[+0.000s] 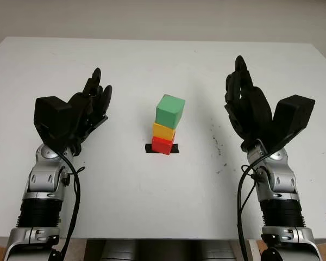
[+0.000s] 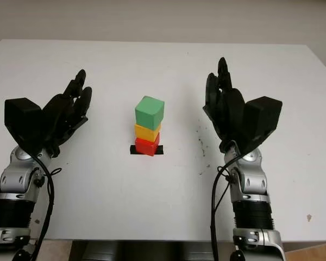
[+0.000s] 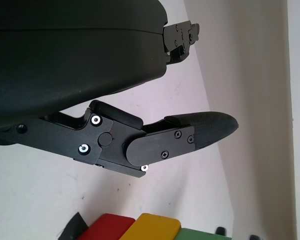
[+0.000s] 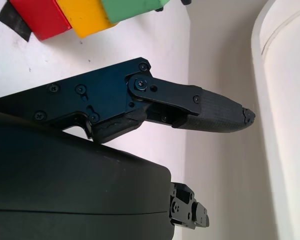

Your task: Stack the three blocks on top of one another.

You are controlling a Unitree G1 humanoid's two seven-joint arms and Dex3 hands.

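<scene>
Tower built in the middle, both hands empty and standing off to either side.

You have the red cube-shaped block point(image 1: 163, 145) sitting on a strip of black tape point(image 1: 162, 148) on the white table point(image 1: 152, 65), the yellow block point(image 1: 164, 131) on top of it, and the larger green block point(image 1: 170, 111) on top of that, turned a little out of line with the two beneath. The stack's long axis is upright, and it looks complete. Your left hand point(image 1: 89, 106) is open, holding nothing, well to the left of the tower; your right hand point(image 1: 247, 106) is likewise open and empty, well to its right. The tower lies inward from each palm, roughly midway between them, perhaps a shade nearer your left. Any retreat should, I judge, carry each hand outward, away from the green block.
</scene>
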